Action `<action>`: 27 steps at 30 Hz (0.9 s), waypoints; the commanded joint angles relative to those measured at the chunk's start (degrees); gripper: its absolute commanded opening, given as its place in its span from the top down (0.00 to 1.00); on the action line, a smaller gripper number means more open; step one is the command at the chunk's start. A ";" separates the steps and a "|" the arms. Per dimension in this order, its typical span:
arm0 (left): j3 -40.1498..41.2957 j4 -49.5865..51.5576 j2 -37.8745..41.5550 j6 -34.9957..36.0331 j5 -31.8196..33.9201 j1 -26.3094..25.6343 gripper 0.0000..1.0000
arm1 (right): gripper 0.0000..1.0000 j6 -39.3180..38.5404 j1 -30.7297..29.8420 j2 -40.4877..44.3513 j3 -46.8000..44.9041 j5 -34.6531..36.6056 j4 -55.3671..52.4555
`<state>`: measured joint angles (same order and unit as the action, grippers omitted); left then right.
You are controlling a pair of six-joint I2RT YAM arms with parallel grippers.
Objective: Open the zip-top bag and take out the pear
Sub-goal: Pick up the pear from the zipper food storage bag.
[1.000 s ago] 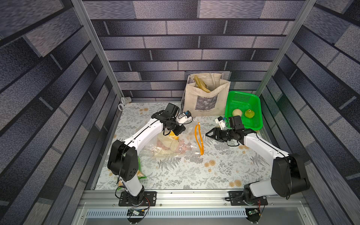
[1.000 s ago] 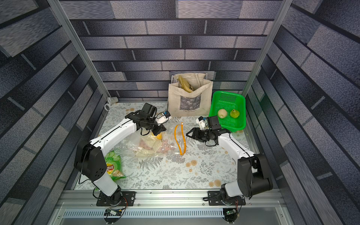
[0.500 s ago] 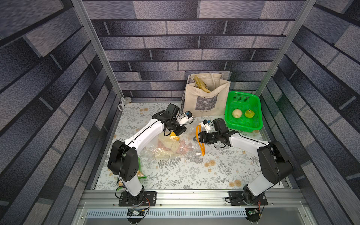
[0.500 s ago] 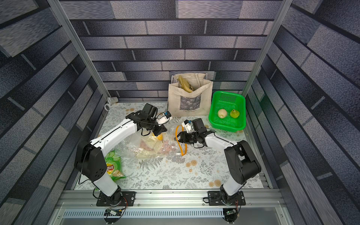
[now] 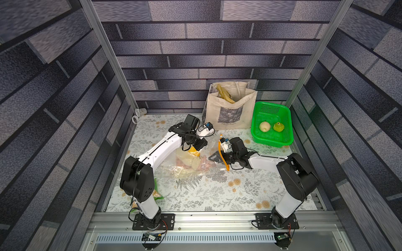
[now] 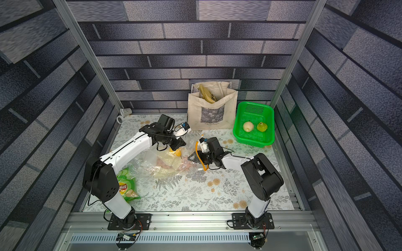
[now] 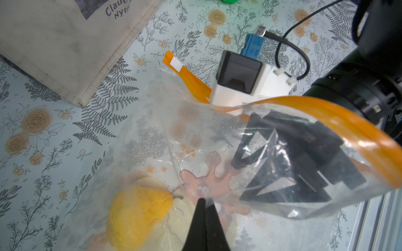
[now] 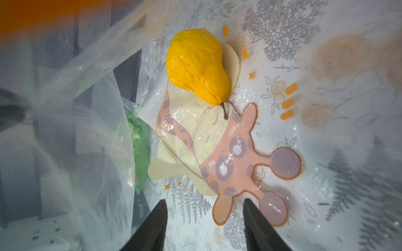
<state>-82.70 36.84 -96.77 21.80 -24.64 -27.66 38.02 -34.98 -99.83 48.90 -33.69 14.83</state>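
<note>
Left gripper [image 7: 202,203] clamps zip-top bag [image 7: 195,121] film; right gripper [image 8: 204,201] parted inside mouth, pear [image 8: 195,65] ahead.

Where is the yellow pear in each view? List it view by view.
Both top views: pear inside the clear bag, near the middle.
Left wrist: pear beside the shut left fingers.
Right wrist: pear ahead of the open right fingers.
Shared landmark: the bag's orange zip strip.

Right gripper [image 5: 212,158] travels toward bag [image 5: 187,167], now inside bag mouth, past orange zip strip [image 5: 221,150]. Right arm [image 5: 261,162] folds, elbow swinging away from bag. Strip now arches over gripper.
</note>
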 commanded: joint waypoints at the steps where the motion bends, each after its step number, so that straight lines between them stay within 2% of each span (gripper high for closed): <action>1: -0.71 -0.29 3.69 -0.17 -1.68 0.24 0.98 | 0.40 1.33 -1.09 -2.97 1.87 0.53 4.24; 13: -1.41 0.60 3.18 -0.30 -0.15 0.50 0.98 | 0.35 3.17 -3.63 -5.23 1.28 0.67 8.24; 20: -1.59 0.30 3.29 -1.31 -0.40 1.69 0.98 | 0.32 -0.11 -3.86 -3.15 -0.74 -2.26 5.37; 27: -1.29 -0.35 4.27 -1.01 -2.91 1.82 0.98 | 0.22 -2.96 -3.95 -2.15 -0.60 -1.37 2.05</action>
<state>-82.70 36.84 -95.04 21.78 -25.39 -26.13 36.99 -38.41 -103.28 48.36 -34.85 18.35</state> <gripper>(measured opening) 0.037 0.775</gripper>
